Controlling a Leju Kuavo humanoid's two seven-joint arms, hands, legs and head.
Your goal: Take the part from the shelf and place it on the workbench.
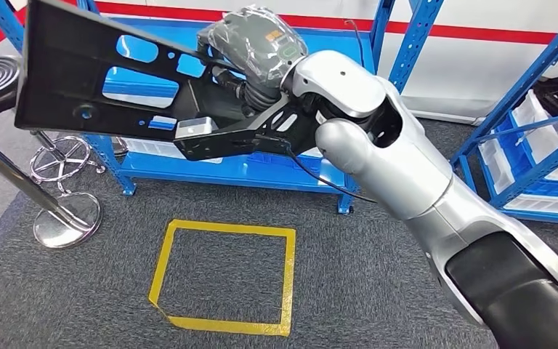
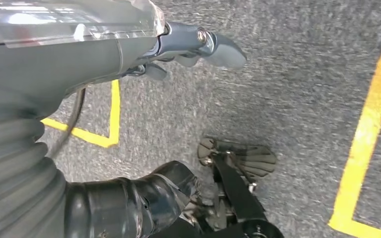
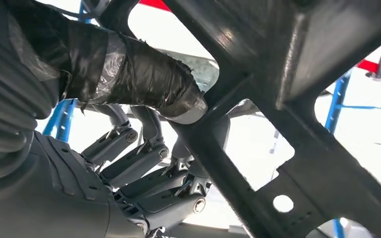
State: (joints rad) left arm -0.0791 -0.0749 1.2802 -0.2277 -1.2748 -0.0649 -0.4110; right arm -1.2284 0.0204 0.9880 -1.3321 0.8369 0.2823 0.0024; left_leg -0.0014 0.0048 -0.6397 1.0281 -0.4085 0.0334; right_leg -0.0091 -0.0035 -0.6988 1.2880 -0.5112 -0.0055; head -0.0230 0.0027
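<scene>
A long flat black plastic part (image 1: 94,80) with several cut-outs is raised in front of the blue shelf (image 1: 247,169), tilted up towards the left. My right hand (image 1: 251,54) grips it near its right end. The right wrist view shows the taped thumb (image 3: 144,79) and the curled fingers (image 3: 149,188) clamped round a bar of the part (image 3: 297,163). My left hand (image 2: 188,47) hangs low over the grey carpet, fingers open with nothing in them.
A yellow taped square (image 1: 225,275) marks the grey carpet below the part. A chrome stanchion base (image 1: 67,218) and a stool base (image 1: 62,158) stand at the left. A second blue rack with white bins (image 1: 530,145) stands at the right.
</scene>
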